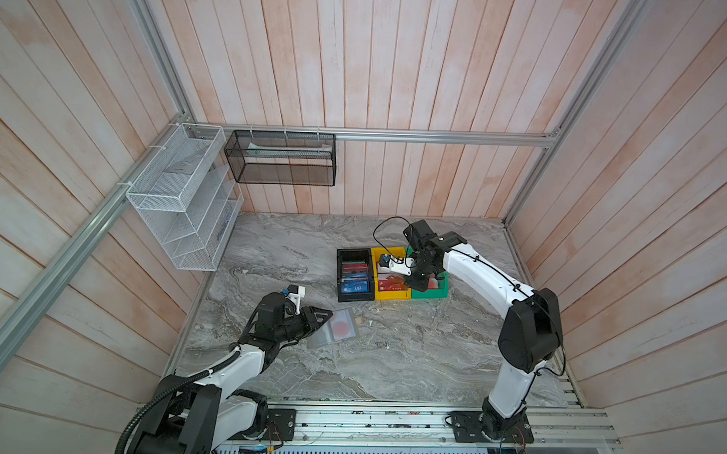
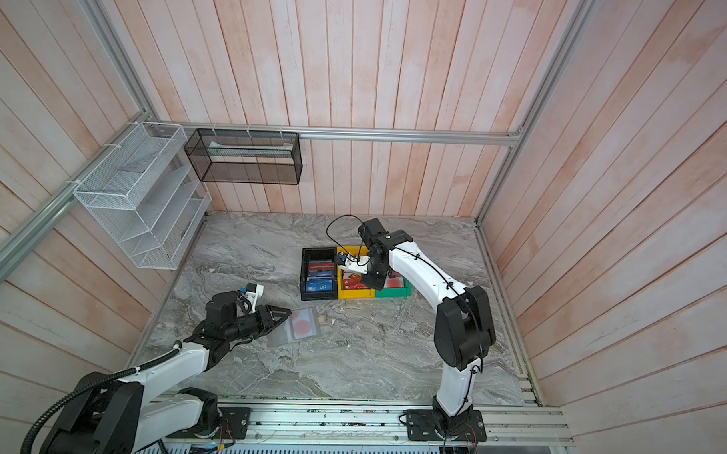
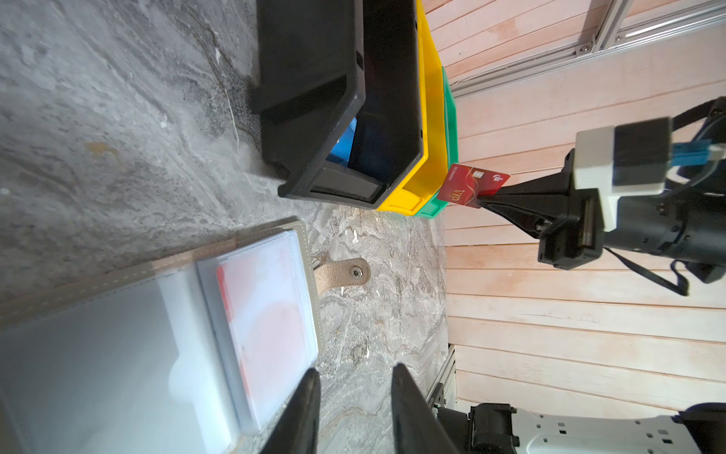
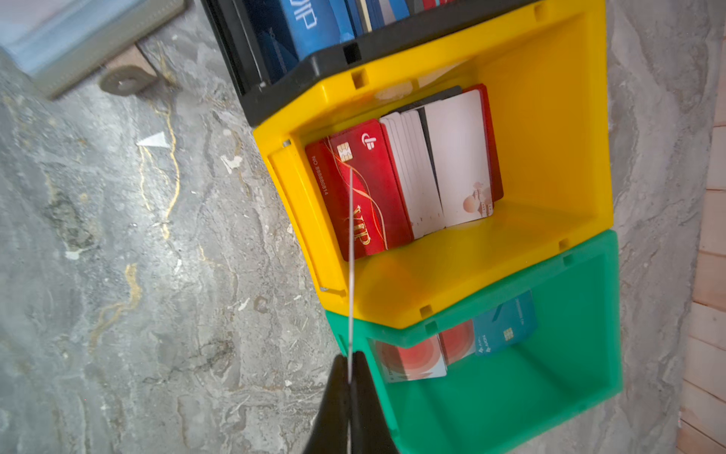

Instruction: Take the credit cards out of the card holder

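One red VIP card (image 3: pixel 472 184) pinched by the right gripper (image 4: pixel 350 359); left gripper (image 3: pixel 355 370) seemingly spread.

Grey card holder (image 1: pixel 321 337) lies open flat on the marble table (image 1: pixel 411 362), a pale red-circle card (image 1: pixel 342 328) inside its translucent sleeve; a red VIP card (image 3: pixel 473 185) hangs in the air well apart, pinched in the right gripper (image 3: pixel 482 201)

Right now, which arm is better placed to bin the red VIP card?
Right: the right gripper pinches the red VIP card over the yellow bin; the left gripper sits at the card holder.
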Tool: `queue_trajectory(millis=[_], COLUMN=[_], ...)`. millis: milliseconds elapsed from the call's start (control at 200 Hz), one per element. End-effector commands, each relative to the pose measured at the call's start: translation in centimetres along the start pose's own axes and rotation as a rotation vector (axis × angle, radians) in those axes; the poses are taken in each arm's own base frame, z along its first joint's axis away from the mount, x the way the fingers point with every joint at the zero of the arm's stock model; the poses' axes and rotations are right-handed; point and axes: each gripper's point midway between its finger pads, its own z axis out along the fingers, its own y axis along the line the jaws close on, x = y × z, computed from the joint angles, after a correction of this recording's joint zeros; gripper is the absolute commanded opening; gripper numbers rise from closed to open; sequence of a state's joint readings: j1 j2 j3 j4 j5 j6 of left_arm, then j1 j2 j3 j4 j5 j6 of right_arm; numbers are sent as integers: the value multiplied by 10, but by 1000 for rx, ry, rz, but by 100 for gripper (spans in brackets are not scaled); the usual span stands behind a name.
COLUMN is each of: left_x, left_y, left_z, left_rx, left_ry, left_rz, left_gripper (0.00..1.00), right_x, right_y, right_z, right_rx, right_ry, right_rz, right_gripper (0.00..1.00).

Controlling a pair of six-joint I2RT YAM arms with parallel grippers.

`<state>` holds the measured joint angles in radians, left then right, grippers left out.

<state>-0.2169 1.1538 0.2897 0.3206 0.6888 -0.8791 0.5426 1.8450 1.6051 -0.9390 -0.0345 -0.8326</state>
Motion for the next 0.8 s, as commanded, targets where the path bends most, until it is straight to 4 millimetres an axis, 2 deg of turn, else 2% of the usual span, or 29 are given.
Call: queue_trajectory(millis=[0, 275, 580, 795], left_x=[-5, -5, -6, -6], left_y=[-8, -6, -2, 2], left_z=[0, 1, 1, 2], left_rx=[20, 16, 10, 6], left_ry=[-2, 1, 0, 1], left_rz=[26, 22, 16, 11], left_gripper=[34, 34, 34, 34], right_x=[-3, -8, -12, -8], right_y=[-4, 3, -1, 10], right_z=[4, 23, 37, 47], right_rx=[25, 1, -14, -43], right_ry=[27, 60, 91, 129], right_rz=[-89, -146, -168, -188], right_gripper=[0, 0, 0, 0])
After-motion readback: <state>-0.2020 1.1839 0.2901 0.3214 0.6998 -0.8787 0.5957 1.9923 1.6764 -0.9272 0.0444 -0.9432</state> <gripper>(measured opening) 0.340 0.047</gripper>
